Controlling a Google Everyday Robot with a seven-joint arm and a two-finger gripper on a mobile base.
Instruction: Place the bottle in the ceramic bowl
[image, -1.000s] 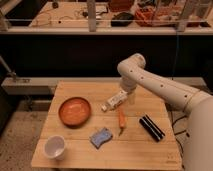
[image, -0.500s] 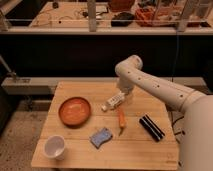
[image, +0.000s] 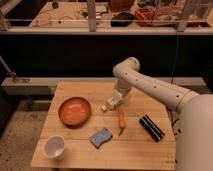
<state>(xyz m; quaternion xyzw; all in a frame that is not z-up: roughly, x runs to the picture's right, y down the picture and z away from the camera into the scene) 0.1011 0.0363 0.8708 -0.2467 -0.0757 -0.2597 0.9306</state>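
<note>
Bottle (image: 108, 105), slim and white, beneath tool (image: 118, 97)

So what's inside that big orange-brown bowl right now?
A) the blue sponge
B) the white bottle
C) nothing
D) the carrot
C: the ceramic bowl shows only its bare inside; the bottle lies on the table beside it, with the gripper still above it.

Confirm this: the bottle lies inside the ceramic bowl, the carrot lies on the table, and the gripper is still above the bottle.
Wrong on one point. The camera view shows the bottle lying on the table, outside the ceramic bowl, between it and the carrot. The carrot does lie on the table, and the gripper is still above the bottle.
</note>
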